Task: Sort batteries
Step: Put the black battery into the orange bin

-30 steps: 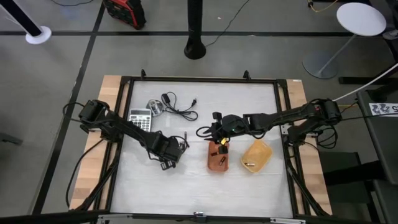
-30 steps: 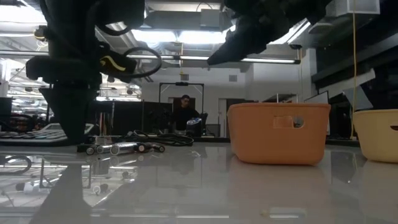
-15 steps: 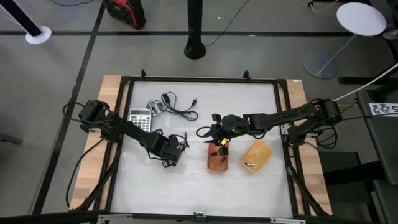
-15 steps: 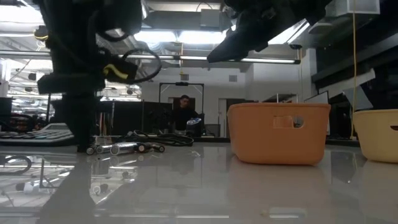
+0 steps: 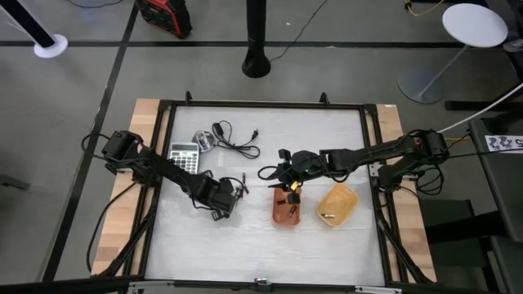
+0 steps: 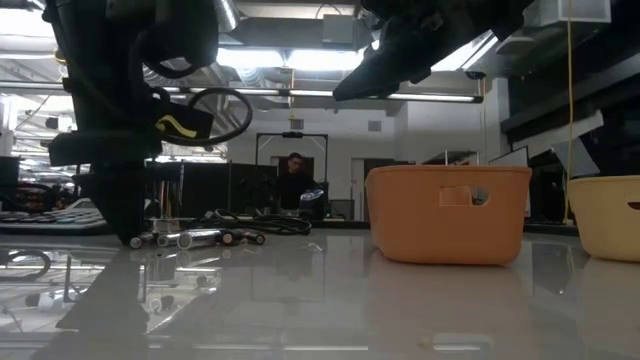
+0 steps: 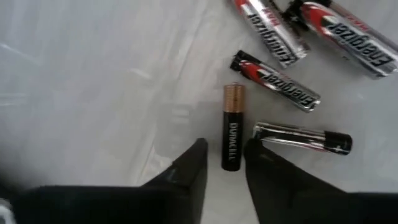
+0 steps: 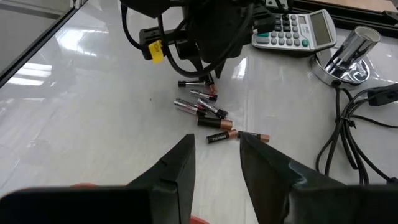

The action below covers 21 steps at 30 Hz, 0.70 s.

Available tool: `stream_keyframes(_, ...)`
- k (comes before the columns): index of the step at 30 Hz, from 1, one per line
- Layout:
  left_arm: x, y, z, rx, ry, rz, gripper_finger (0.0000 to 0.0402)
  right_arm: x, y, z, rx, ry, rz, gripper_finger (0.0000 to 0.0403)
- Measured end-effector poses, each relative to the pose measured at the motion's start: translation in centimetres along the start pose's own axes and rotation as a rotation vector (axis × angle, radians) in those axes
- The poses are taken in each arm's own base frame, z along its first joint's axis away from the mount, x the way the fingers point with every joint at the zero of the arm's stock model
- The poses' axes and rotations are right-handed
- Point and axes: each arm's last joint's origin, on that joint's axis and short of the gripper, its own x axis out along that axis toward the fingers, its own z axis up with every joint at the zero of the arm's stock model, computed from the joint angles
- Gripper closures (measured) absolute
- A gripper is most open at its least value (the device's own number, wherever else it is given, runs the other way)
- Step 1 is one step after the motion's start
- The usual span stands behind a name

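Several batteries lie loose on the white table top (image 5: pixel 245 245), left of centre, in a small heap (image 8: pixel 205 109) that also shows in the low view as the batteries (image 6: pixel 195 238). My left gripper (image 7: pixel 227 163) points steeply down, open, its fingertips on either side of the near end of a black copper-topped battery (image 7: pixel 231 135); silvery batteries (image 7: pixel 277 79) lie beyond it. My right gripper (image 8: pixel 217 155) hangs open and empty above the orange tray (image 5: pixel 286 211). The yellow tray (image 5: pixel 337 204) beside it holds one battery (image 5: pixel 327 216).
A grey calculator (image 5: pixel 184 157), a silvery object (image 5: pixel 203 140) and a black coiled cable (image 5: pixel 237 143) lie at the far left. A black frame (image 5: pixel 261 104) rims the table. A person (image 6: pixel 297 180) sits in the room behind. Bare table lies toward the near edge.
My left gripper has sunk a little toward the batteries on the table. The batteries and both trays lie as before.
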Motion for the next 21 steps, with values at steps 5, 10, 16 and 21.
stream_keyframes(5,0.0,-0.1,0.1,0.016,-0.007,-0.009,0.0381,0.0,0.0,-0.1,0.001,0.009,0.001,0.0281)
stream_keyframes(10,-0.4,0.0,0.2,0.004,-0.019,-0.024,0.0380,0.0,0.0,-0.3,0.002,0.033,0.004,0.0281)
stream_keyframes(16,-2.5,0.4,0.6,-0.011,-0.091,-0.081,0.0387,0.0,0.1,-0.7,0.004,0.075,0.010,0.0281)
stream_keyframes(21,-5.0,1.1,1.0,-0.057,-0.205,-0.156,0.0392,-0.1,0.2,-1.1,-0.012,0.115,0.015,0.0281)
